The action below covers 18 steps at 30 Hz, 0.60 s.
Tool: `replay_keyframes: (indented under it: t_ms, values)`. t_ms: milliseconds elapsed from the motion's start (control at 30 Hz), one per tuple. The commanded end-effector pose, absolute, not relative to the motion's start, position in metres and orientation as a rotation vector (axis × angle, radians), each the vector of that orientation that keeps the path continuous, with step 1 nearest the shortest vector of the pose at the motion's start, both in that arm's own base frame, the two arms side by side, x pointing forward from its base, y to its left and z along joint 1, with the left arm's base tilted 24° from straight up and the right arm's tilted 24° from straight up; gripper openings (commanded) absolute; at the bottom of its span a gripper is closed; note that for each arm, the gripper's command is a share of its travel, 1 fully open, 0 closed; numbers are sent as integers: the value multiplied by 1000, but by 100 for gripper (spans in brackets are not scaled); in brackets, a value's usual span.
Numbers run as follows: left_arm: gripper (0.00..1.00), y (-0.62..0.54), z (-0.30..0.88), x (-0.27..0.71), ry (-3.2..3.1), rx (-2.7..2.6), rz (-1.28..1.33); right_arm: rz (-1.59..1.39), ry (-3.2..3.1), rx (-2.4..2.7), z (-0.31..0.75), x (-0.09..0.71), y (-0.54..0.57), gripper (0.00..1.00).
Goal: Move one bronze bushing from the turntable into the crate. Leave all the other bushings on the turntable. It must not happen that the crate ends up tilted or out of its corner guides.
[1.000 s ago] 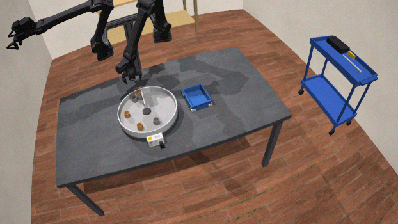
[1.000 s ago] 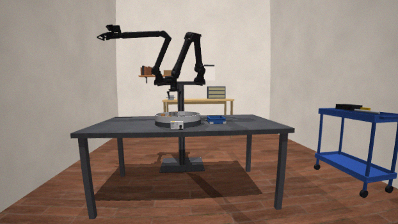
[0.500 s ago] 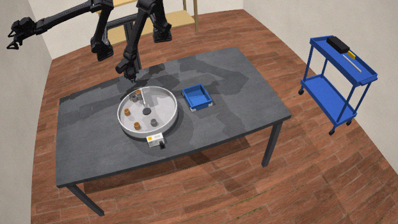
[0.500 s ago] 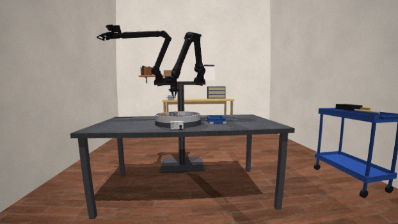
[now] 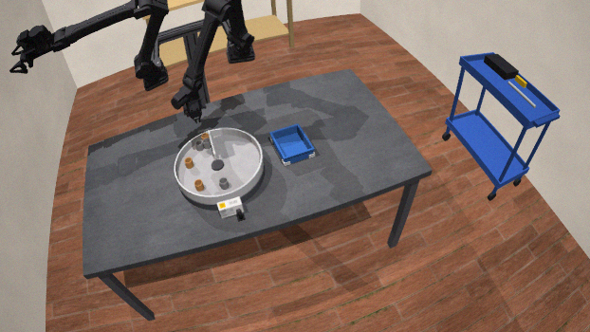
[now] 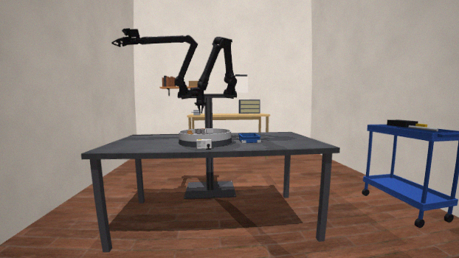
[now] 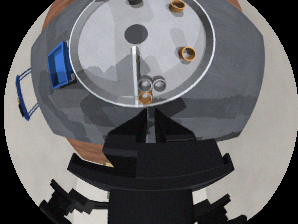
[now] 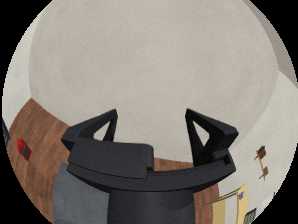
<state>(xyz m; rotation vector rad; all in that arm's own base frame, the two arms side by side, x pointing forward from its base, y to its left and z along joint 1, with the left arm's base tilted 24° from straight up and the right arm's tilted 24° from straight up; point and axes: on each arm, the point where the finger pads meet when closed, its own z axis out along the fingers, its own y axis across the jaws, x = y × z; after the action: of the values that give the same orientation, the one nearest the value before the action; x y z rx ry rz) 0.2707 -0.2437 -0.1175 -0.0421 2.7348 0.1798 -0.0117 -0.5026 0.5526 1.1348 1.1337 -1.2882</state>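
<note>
The left gripper (image 5: 197, 119) (image 6: 200, 111) (image 7: 151, 111) is shut with nothing between its fingers, above and just outside the rim of the turntable (image 5: 259, 176) (image 7: 214, 50). One bronze bushing (image 5: 205, 136) (image 7: 145, 101) stands close inside that rim beside the divider bar (image 5: 212, 144) (image 7: 134, 75), against two grey bushings. Another bronze bushing (image 5: 189, 163) and a third bronze bushing (image 5: 199, 185) stand farther around. A grey bushing (image 5: 224, 183) stands near the front. The blue crate (image 5: 292, 141) (image 6: 249, 139) (image 7: 59, 65) looks level in its corner guides and empty. The right gripper (image 5: 13, 62) (image 6: 114, 43) (image 8: 151, 111) is open and empty, raised far from the table.
A white control box (image 5: 230, 207) (image 6: 204, 144) with a black knob sits at the turntable's front edge. The raised turntable rim lies between the bushings and the crate. A blue trolley (image 5: 531, 101) (image 6: 409, 129) stands on the floor beyond the table.
</note>
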Motion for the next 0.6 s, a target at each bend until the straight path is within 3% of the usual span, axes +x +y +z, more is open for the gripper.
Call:
replay_keyframes:
  t_ms: [0,267,300,567]
  values:
    - [11,-246,-119,270,2735,-48,182,-1301,1097,1150,562,-23,-495,100]
    - [11,-246,-119,270,2735,-48,182,-1301,1097,1150,562,-23,-495,100]
    - [18,-246,-119,270,2735,-48,182,-1301,1097,1150,562,-23,-495,100]
    - [18,-246,-119,270,2735,-48,182,-1301,1097,1150,562,-23,-495,100]
